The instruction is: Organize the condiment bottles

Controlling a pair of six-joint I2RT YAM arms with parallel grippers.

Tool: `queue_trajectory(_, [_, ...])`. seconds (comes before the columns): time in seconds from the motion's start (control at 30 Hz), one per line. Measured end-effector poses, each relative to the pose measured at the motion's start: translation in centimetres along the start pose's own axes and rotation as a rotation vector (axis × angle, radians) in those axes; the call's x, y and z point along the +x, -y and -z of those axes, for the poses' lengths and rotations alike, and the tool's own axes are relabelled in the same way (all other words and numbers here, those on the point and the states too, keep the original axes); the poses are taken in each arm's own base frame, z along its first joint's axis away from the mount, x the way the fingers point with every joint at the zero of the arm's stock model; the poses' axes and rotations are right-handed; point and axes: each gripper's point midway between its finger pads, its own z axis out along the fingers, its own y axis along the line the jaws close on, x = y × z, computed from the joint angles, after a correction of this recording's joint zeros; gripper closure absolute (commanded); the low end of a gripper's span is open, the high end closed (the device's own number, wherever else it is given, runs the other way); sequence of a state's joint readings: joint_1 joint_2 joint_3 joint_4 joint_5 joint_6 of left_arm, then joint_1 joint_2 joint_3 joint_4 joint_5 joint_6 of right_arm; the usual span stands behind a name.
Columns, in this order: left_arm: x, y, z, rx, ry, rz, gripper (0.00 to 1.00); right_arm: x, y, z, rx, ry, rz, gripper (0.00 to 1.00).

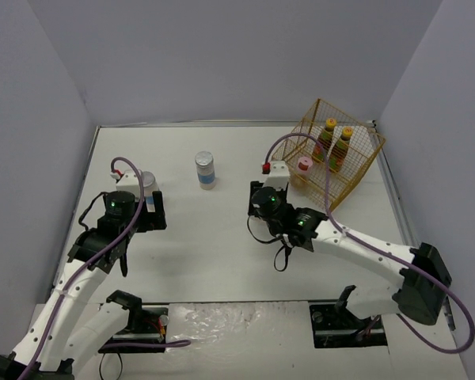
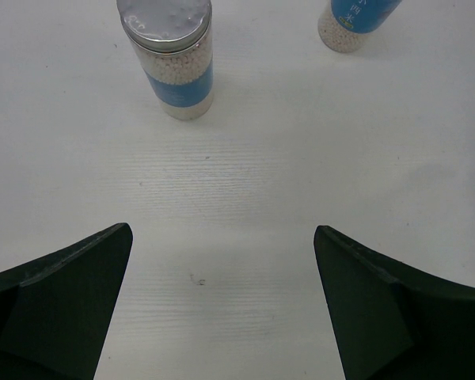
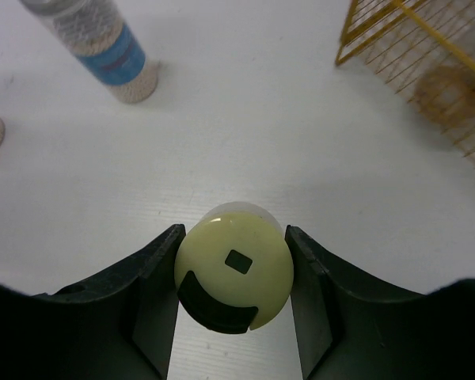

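My right gripper (image 3: 233,234) is shut on the green-lidded shaker (image 3: 233,277), one jaw pressed against each side of its pale lid; in the top view the gripper (image 1: 261,194) hides the shaker. Two silver-lidded, blue-labelled jars stand upright on the table: one (image 1: 148,180) (image 2: 170,55) just ahead of my open left gripper (image 1: 153,204) (image 2: 222,231), the other (image 1: 205,169) (image 3: 103,47) further right. Nothing lies between the left fingers. Two dark-red sauce bottles (image 1: 326,138) (image 1: 342,148) and the pink-lidded shaker (image 1: 303,168) stand in the yellow wire basket (image 1: 356,170).
The basket (image 3: 380,36) sits at the far right near the right wall, just beyond my right gripper. Grey walls close in the white table (image 1: 222,253) at the back and on both sides. A purple cable loops over each wrist.
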State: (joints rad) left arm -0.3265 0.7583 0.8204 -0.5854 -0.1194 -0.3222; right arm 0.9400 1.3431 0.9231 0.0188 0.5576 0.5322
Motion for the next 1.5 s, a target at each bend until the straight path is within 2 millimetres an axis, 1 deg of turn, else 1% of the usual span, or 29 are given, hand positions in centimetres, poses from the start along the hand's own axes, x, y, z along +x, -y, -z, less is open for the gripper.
queue_trajectory(0.07, [0.0,0.0,0.1,0.002,0.002,0.001,0.03,-2.4,2.5,0.8,0.046,0.043,-0.035,1.00])
queue_trajectory(0.1, [-0.1,0.0,0.1,0.005,0.003,0.002,0.03,-3.6,4.2,1.1,0.079,0.066,-0.055,1.00])
queue_trajectory(0.17, [-0.1,0.1,0.1,0.010,0.005,0.003,0.03,-6.2,8.3,1.6,0.172,0.117,-0.106,1.00])
queue_trajectory(0.23, [-0.1,0.2,0.2,0.014,0.005,0.003,0.03,-8.2,11.8,2.1,0.250,0.157,-0.148,1.00])
queue_trajectory(0.3, [-0.1,0.2,0.1,0.014,0.006,0.006,0.03,-9.3,14.7,2.3,0.318,0.178,-0.179,1.00])
queue_trajectory(0.33, [-0.1,0.1,0.1,0.013,0.006,0.007,0.03,-9.6,15.9,2.3,0.346,0.180,-0.187,1.00])
queue_trajectory(0.37, [-0.2,0.1,0.1,0.013,0.007,0.007,0.03,-9.7,17.0,2.1,0.371,0.177,-0.193,1.00])
queue_trajectory(0.47, [-0.2,0.0,0.1,0.011,0.010,0.010,0.03,-9.2,19.3,1.6,0.431,0.146,-0.193,1.00])
queue_trajectory(0.6, [-0.2,0.0,0.1,0.011,0.010,0.010,0.03,-8.2,21.0,0.7,0.472,0.099,-0.181,1.00])
queue_trajectory(0.67, [-0.2,0.1,0.1,0.014,0.010,0.010,0.03,-7.8,21.4,0.1,0.483,0.081,-0.172,1.00])
queue_trajectory(0.77, [-0.2,0.2,0.1,0.018,0.009,0.010,0.03,-7.9,21.9,-0.7,0.492,0.082,-0.171,1.00])
queue_trajectory(1.0, [-0.3,0.2,0.2,0.019,0.011,0.011,0.03,-8.6,22.7,-1.8,0.502,0.121,-0.189,1.00])
queue_trajectory(1.13, [-0.3,0.2,0.2,0.019,0.012,0.011,0.03,-8.7,23.2,-2.2,0.503,0.136,-0.199,1.00])
queue_trajectory(1.33, [-0.3,0.2,0.3,0.025,0.014,0.012,0.03,-8.8,23.3,-2.5,0.496,0.163,-0.194,1.00])
queue_trajectory(1.4, [-0.3,0.3,0.3,0.026,0.013,0.012,0.03,-8.1,23.4,-2.7,0.497,0.160,-0.186,1.00])
queue_trajectory(1.5, [-0.2,0.3,0.2,0.026,0.013,0.012,0.03,-6.6,23.7,-3.0,0.502,0.144,-0.175,1.00])
